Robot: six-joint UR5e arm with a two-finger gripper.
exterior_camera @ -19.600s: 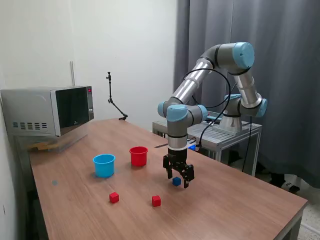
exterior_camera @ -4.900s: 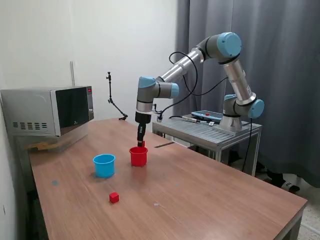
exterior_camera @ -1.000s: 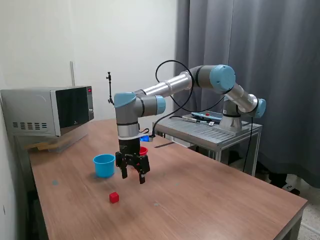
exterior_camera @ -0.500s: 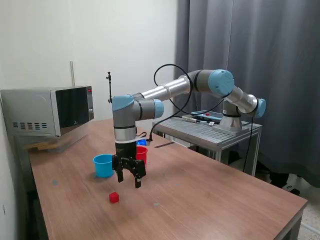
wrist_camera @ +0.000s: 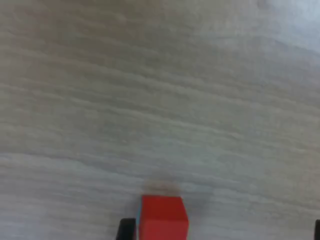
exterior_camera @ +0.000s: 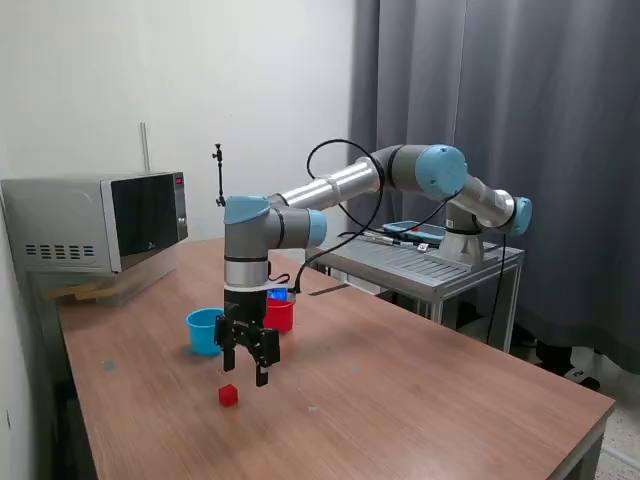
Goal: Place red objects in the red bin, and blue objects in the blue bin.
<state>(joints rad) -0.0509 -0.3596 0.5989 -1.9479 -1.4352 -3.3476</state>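
- Your brown wood-grain table carries the cups and the cube; only the exterior view shows most of it, while the wrist view shows blurred grain.
- The grey microwave oven stands at the table's far end on the exterior view's left; no lettering on it is legible.
- The two-finger black gripper hangs above the table with fingers spread apart and nothing between them.
- The round light blue plastic cup and the round red plastic cup sit behind the gripper, partly hidden; the wrist view shows neither.
- One small solid red cube lies on the table below the gripper, toward the exterior view's left; you see it close in the wrist view.
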